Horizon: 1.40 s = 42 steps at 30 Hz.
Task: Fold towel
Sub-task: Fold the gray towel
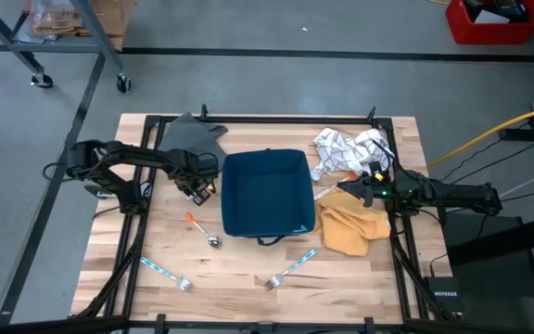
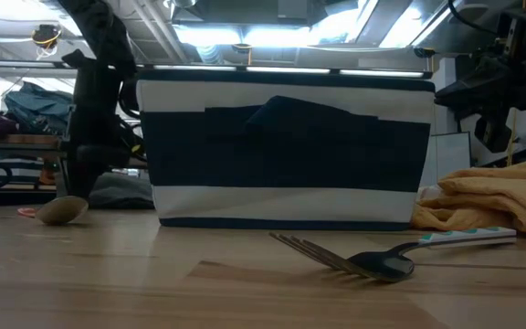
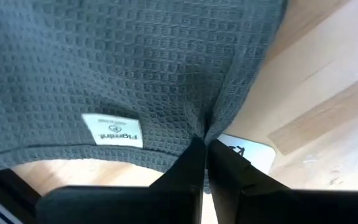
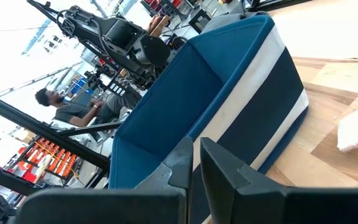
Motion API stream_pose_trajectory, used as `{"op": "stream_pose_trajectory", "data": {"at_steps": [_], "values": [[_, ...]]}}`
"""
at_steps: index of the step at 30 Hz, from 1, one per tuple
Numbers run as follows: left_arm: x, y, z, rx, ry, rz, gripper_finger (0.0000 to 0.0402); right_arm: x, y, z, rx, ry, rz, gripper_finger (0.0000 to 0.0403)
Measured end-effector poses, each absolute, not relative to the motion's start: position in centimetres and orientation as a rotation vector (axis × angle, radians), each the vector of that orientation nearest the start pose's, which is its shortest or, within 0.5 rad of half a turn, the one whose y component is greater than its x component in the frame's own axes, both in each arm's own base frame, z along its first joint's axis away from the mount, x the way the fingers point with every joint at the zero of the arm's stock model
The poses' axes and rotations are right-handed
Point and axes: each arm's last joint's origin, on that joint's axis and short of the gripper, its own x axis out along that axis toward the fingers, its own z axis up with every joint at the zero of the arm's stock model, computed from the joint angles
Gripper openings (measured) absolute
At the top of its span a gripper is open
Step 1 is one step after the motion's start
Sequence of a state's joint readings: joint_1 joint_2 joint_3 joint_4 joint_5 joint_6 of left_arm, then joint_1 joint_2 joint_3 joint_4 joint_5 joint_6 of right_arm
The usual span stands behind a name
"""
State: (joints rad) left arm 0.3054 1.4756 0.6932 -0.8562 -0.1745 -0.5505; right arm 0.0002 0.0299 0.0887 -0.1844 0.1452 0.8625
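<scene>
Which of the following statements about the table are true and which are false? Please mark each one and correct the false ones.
1. The left gripper is shut on an edge of the grey towel. True.
2. The blue bin stands between the two arms. True.
3. The yellow cloth lies inside the blue bin. False: it lies on the table, beside the bin, near the right gripper.
4. Two forks lie on the table in front of the bin. True.
5. The right gripper holds the patterned white cloth. False: it is shut with nothing between its fingers.
</scene>
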Motion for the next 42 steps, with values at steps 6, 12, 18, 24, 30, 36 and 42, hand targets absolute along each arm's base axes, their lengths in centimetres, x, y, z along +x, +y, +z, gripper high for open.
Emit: {"op": "stream_pose_trajectory", "data": {"at_steps": [6,12,18,24,30,36,42], "values": [[20.1,6.8,16.8,-0.557,1.382,0.809,0.0003,9.3,-0.4,17.4,0.851,0.053,-0.188,0.0035],[20.9,7.1,21.1,-0.564,1.199,0.769,0.0002,9.3,-0.4,17.4,0.854,0.047,-0.186,0.0035],[21.0,7.2,25.2,-0.551,1.034,0.735,0.0001,9.3,-0.4,17.9,0.859,0.0,-0.168,0.0035],[20.6,7.9,29.3,-0.515,0.873,0.756,0.0001,9.3,-0.6,19.3,0.861,-0.157,-0.145,0.0035],[20.1,9.2,33.0,-0.472,0.708,0.818,0.0,8.9,-0.8,21.1,0.811,-0.363,-0.161,0.0035],[20.7,10.9,36.3,-0.452,0.43,0.826,0.0,8.3,-1.0,22.6,0.753,-0.536,-0.165,0.0035],[21.1,12.2,39.1,-0.424,0.155,0.817,0.0,8.1,-1.2,23.0,0.748,-0.599,-0.225,0.0035]]}}
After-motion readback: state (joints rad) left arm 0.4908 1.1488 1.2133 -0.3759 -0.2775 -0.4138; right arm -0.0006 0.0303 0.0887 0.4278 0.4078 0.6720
